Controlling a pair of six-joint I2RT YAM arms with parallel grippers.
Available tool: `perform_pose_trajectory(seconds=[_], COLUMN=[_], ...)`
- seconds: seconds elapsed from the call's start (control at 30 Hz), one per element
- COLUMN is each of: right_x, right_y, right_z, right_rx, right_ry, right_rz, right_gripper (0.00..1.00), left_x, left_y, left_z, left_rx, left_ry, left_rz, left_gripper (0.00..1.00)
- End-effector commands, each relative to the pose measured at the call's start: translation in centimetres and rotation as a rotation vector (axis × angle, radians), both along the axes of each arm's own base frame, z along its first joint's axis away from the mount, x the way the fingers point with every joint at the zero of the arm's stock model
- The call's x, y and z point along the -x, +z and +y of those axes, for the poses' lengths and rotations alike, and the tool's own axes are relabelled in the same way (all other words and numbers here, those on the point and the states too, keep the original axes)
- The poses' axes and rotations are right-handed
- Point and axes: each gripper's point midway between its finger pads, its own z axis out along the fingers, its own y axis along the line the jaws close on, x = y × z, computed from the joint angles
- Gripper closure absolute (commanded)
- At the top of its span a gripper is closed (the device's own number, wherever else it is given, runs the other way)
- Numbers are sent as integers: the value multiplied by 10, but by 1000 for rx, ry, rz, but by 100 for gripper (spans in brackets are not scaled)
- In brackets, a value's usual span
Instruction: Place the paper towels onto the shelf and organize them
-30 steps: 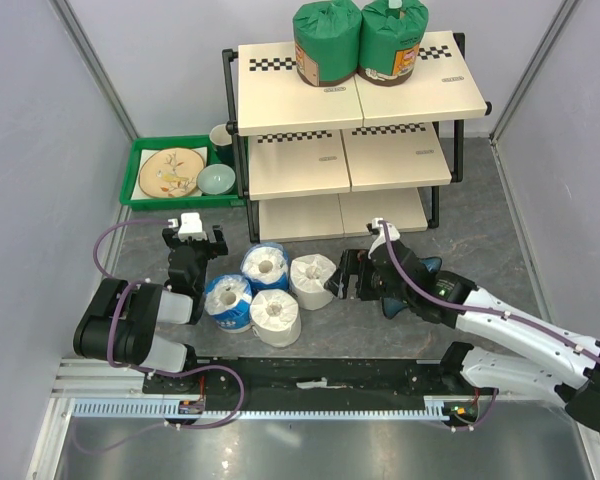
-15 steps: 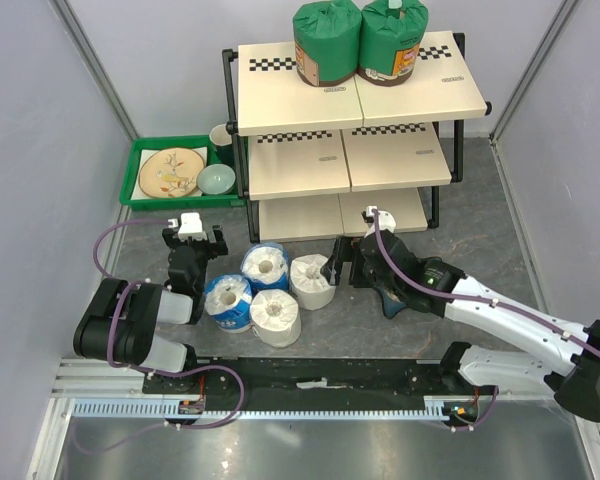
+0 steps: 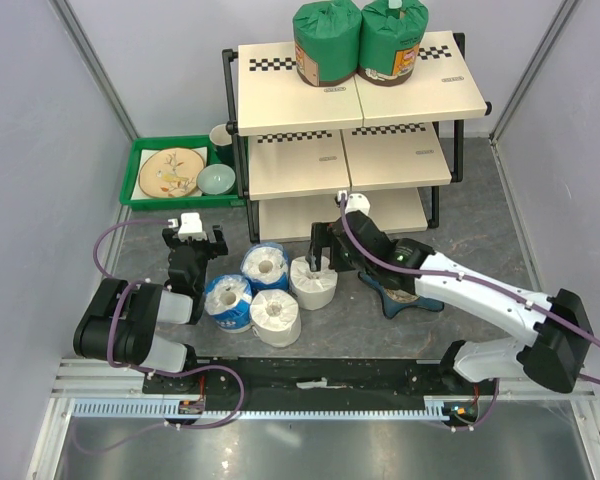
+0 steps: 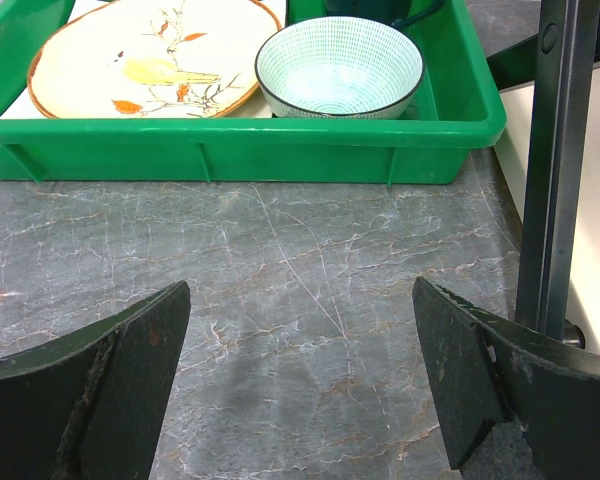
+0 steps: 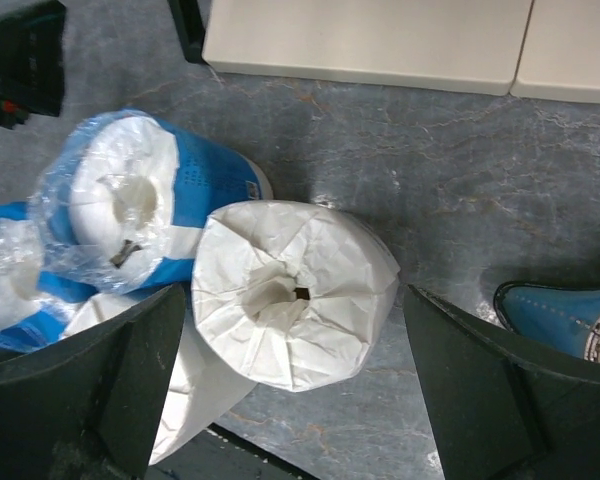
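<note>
Right claw (image 3: 322, 252): It is wide open and holds nothing. It hangs over the far white roll (image 5: 295, 295). In the wrist view the roll sits between the two fingers (image 5: 100, 390), with a gap on each side.
Left claw (image 4: 300, 330): It is wide open and empty. It is low over the grey table (image 4: 300, 260) and points at the green tray (image 4: 240, 150).
Green rolls: Two green rolls (image 3: 327, 45) stand side by side at the back of the top board of the shelf (image 3: 430, 95). They touch each other.
White rolls: The far white roll stands on the table in front of the shelf, hole up. The near white roll (image 3: 275, 316) is just beside it, closer to the arms.
Blue-and-white rolls: The far blue-and-white roll (image 3: 265, 265) and the near blue-and-white roll (image 3: 227, 300) stand on the table to the left of the white ones. All four are in one tight bunch.
Shelf: The middle board and the bottom board (image 5: 360, 40) have no rolls on them.
Tray: It sits to the left of the shelf. It holds a plate (image 4: 150, 50) with a bird picture and a small bowl (image 4: 338, 65).
Blue dish (image 5: 555, 315): It lies on the table to the right of the rolls, partly under the right arm.
</note>
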Motion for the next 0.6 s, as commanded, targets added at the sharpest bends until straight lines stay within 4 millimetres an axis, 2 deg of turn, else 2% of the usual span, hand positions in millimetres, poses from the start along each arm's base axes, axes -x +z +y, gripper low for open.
perform_pose_trajectory(seconds=[0.0, 0.33, 0.57], right_x=[-8, -16, -7], right_y=[-7, -48, -72], right_z=[-7, -12, -21], right_rx=[75, 177, 206], right_ry=[-26, -45, -47], right_rz=[-18, 39, 85], right_gripper=[2, 2, 2], left_x=[-7, -6, -6], left_y=[16, 15, 15], left_z=[1, 2, 2], left_rx=[-4, -4, -3], left_ry=[5, 7, 4], left_rz=[-58, -56, -55], left_gripper=[1, 1, 0])
